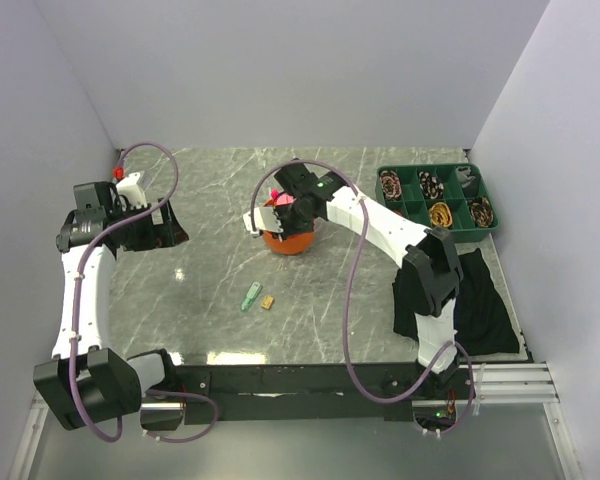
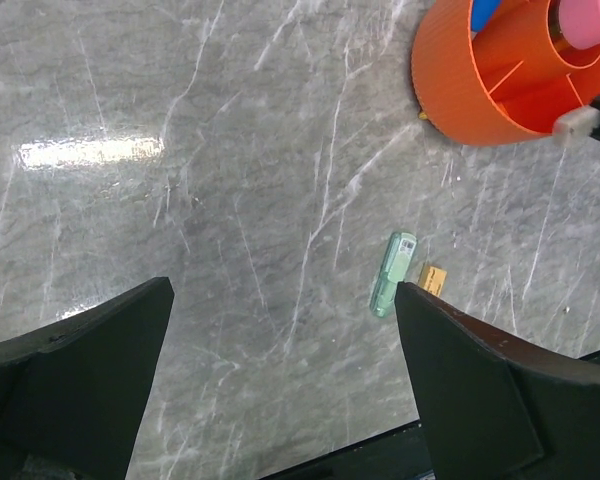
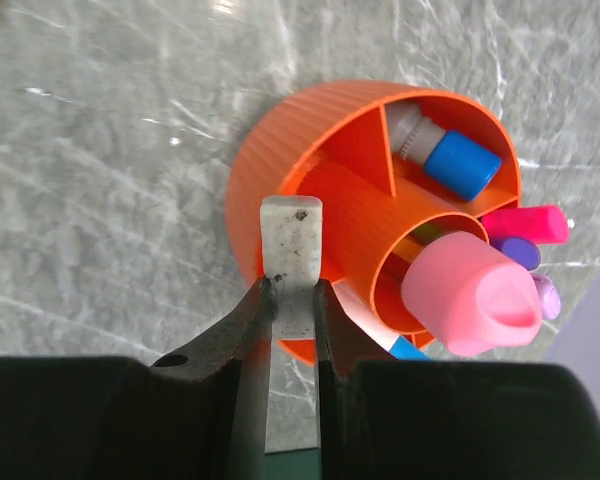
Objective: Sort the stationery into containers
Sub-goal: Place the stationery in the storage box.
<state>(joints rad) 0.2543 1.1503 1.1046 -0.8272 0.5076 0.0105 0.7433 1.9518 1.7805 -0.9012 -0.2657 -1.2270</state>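
Observation:
The orange pot [image 1: 288,240] stands mid-table and also shows in the left wrist view [image 2: 480,95]. My right gripper [image 3: 292,286] is shut on a small white block [image 3: 291,235] and holds it over the pot's near rim [image 3: 270,160]. The pot holds a pink tube [image 3: 470,290] in its centre cup, a blue cylinder [image 3: 462,166], and markers with pink and purple caps [image 3: 525,226]. A green clip [image 1: 251,296] and a yellow eraser [image 1: 268,301] lie on the table in front of the pot. My left gripper [image 2: 282,295] is open and empty above the table's left side; the clip [image 2: 392,272] and eraser [image 2: 431,277] only appear by its right finger in the left wrist view.
A green divided tray [image 1: 412,191] with coiled bands sits at the back right. A black cloth [image 1: 485,300] lies at the right under the right arm. White walls close in the left, back and right sides.

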